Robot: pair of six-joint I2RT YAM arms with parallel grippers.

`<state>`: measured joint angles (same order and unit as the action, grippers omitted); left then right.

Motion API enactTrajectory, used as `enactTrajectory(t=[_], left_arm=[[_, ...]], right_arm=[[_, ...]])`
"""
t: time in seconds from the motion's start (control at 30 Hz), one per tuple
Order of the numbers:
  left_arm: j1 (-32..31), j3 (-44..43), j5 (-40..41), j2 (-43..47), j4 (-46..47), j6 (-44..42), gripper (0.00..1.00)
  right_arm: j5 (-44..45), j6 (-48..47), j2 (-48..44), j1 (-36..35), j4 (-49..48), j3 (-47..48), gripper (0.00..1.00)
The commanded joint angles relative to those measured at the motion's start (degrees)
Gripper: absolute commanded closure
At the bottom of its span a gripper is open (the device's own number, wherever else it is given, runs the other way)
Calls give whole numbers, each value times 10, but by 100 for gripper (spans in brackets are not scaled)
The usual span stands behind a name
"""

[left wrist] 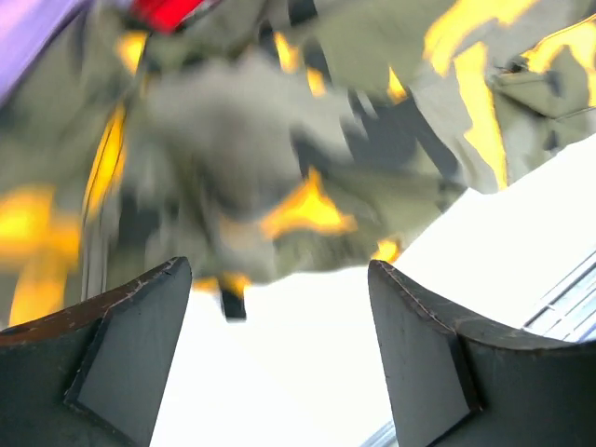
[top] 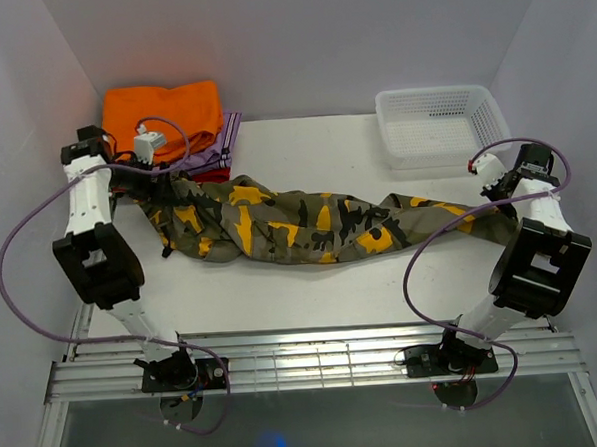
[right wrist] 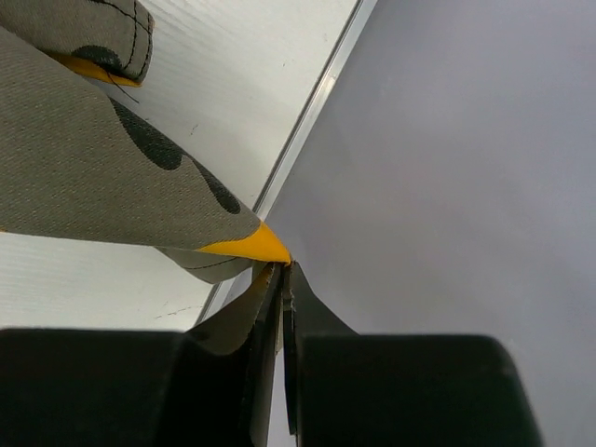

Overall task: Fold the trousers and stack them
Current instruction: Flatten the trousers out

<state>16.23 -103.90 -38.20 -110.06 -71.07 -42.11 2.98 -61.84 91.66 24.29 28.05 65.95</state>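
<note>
Flattening trousers [top: 309,223]: step in hand.
Right gripper [right wrist: 282,272]: clenched on the trousers' end.
Left gripper [left wrist: 277,279]: released; next, grasp the cloth.

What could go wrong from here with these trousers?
1. The right gripper pinches only a corner tip of the trousers; pulling could slip it free.
2. The left gripper is open beside the folded stack; closing might catch those clothes too.
3. The trousers lie bunched mid-table, so a fold may come out uneven.
</note>
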Motion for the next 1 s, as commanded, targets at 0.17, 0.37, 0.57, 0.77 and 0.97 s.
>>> enactTrajectory(t=[0.17,0.37,0.57,0.77,0.97], left_arm=[[160,190,-27,152,4,-8,12],[221,271,-106,136,76,9,12],[222,304,-208,92,199,50,13],[214,323,-233,37,284,93,16],[203,350,-232,5,329,106,18]], right_arm=[[5,8,-48,2,-18,16,92],[-7,4,-64,2,-7,18,92],[-13,1,-77,2,-5,8,92],[-18,1,-76,2,2,12,92],[-17,2,-69,2,11,26,92]])
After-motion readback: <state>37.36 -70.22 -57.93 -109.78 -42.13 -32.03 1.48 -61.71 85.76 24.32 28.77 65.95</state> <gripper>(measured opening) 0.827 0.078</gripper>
